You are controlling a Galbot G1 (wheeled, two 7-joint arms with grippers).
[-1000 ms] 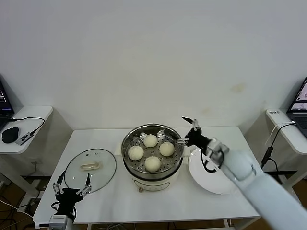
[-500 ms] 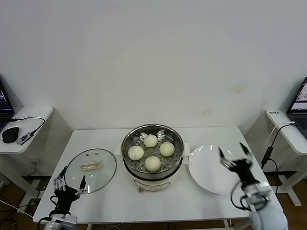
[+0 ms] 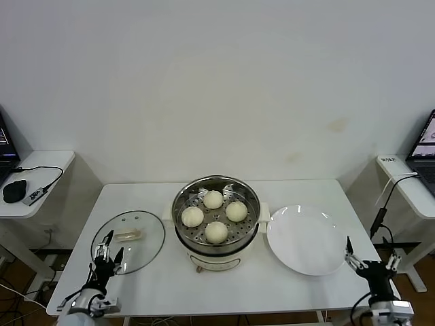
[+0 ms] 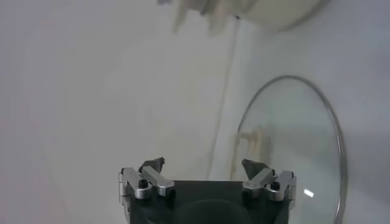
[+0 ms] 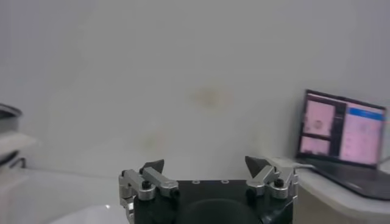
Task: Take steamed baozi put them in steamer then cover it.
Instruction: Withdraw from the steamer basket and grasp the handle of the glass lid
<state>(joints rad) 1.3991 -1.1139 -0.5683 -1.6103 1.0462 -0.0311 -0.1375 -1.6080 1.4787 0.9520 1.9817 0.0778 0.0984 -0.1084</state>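
Several cream-white baozi (image 3: 215,231) lie on the perforated tray inside the shiny steel steamer (image 3: 182,197) at the table's middle. The clear glass cover (image 3: 129,240) with its beige handle (image 3: 128,236) lies flat on the table to the steamer's left; it also shows in the left wrist view (image 4: 292,140). My left gripper (image 3: 107,254) is open and empty at the table's front left corner, just in front of the cover. My right gripper (image 3: 371,260) is open and empty at the front right corner, to the right of the white plate (image 3: 306,240).
The white plate beside the steamer holds nothing. Side tables stand at both sides, the left with a mouse (image 3: 13,191) and cable, the right with a laptop (image 5: 341,131). A white wall stands behind the table.
My right arm has drawn back from over the steamer to the front right corner. My left gripper has shifted slightly right and nearer the cover's front edge.
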